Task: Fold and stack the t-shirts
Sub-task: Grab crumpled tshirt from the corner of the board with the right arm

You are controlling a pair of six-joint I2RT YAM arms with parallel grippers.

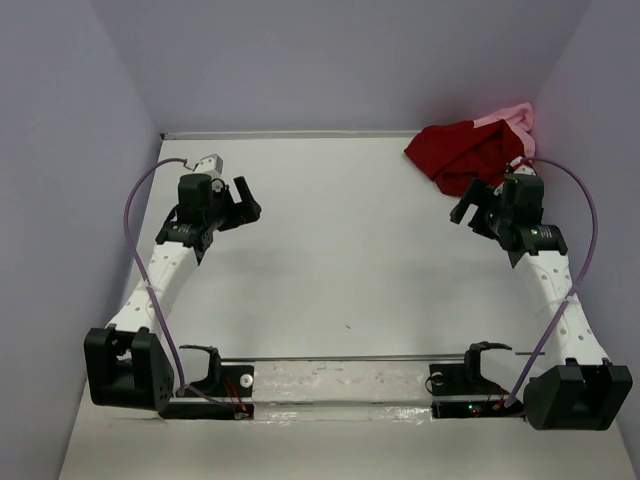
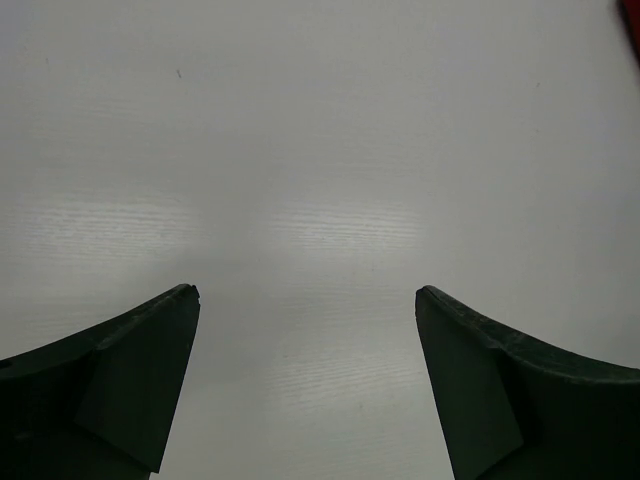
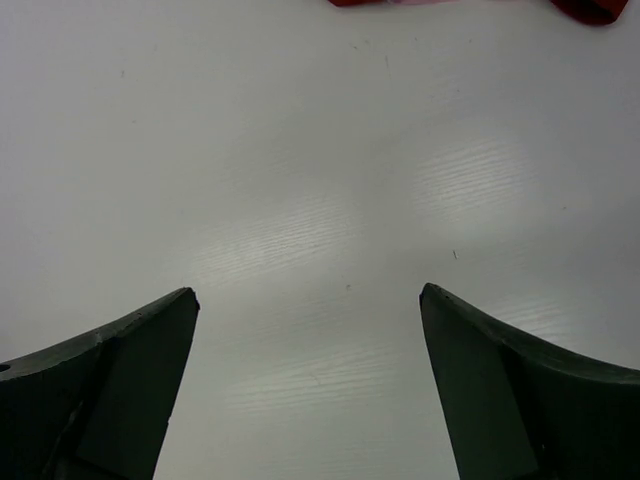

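You are looking down on a white table (image 1: 340,270) with both arms bent inward over it. The two t-shirts lie bunched together in the far right corner. The dark red t-shirt (image 1: 465,152) is crumpled in front, and the light pink t-shirt (image 1: 512,114) shows only as a strip behind it, near the wall. Neither is spread or folded, so the task looks unstarted. Your left gripper (image 1: 245,203) hovers over bare table at the far left, well apart from the cloth, its jaws spread wide and empty. Your right gripper (image 1: 470,206) hangs just beside the red shirt's near edge, jaws equally wide with nothing between them. It is likely placed there because this arm reaches the heap first. Its wrist view catches only slivers of red cloth along the top edge.
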